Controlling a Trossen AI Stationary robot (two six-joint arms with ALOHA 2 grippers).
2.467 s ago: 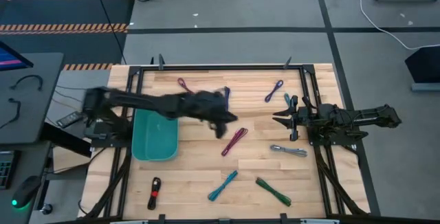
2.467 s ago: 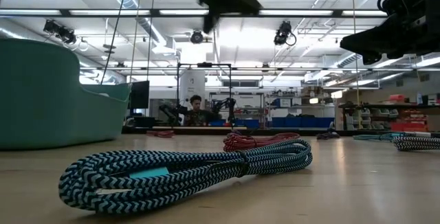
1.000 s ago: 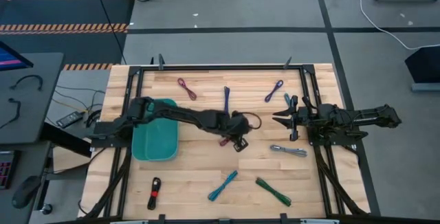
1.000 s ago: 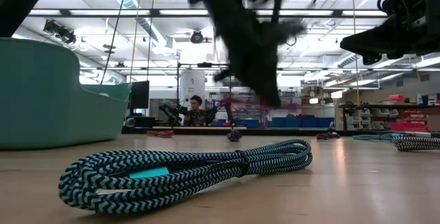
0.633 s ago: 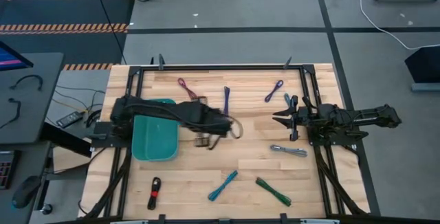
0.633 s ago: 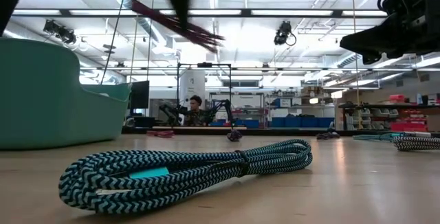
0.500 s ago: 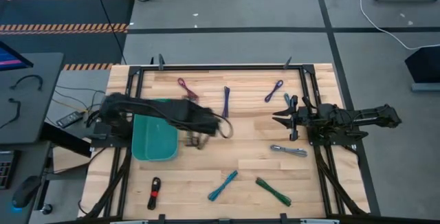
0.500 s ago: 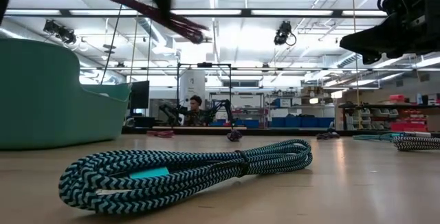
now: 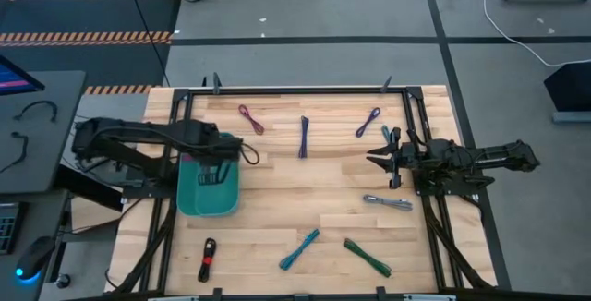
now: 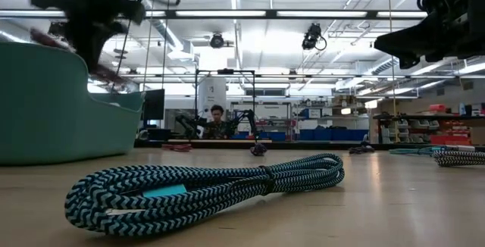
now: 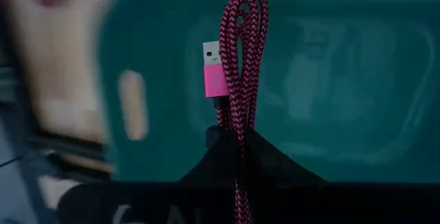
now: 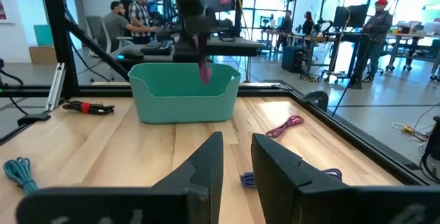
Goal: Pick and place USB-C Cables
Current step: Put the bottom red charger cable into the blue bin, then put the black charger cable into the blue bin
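My left gripper (image 9: 216, 170) hovers over the teal tray (image 9: 205, 201), shut on a magenta braided cable bundle (image 11: 239, 59). From the right wrist view this cable (image 12: 204, 64) hangs above the tray (image 12: 184, 93). My right gripper (image 9: 375, 160) waits open at the table's right side, touching nothing. The other cables lie flat on the wood: purple (image 9: 249, 118), blue (image 9: 303, 137), violet (image 9: 368, 121), grey (image 9: 388, 202), teal (image 9: 299, 249), green (image 9: 367, 256), red-black (image 9: 208, 258). My left gripper pinches the magenta cable bundle between its two fingers, across several strands partway along its length (image 11: 238, 129). The fingers come from above, pointing down. The bundle is lifted clear, and its loop end and pink plug (image 11: 214, 76) hang past the fingertips over the tray.
The tray sits at the table's left, its floor (image 11: 344, 80) bare below the cable. A black frame rail (image 9: 295, 90) borders the table. In the low view the teal cable (image 10: 204, 186) lies close in front. People work at desks beyond the table (image 12: 141, 14).
My left gripper, shut on the magenta cable at the table's middle a second ago, has lifted it clear and swept it toward the left edge, ending above the tray. The cable has swung while carried. The right arm has kept still.
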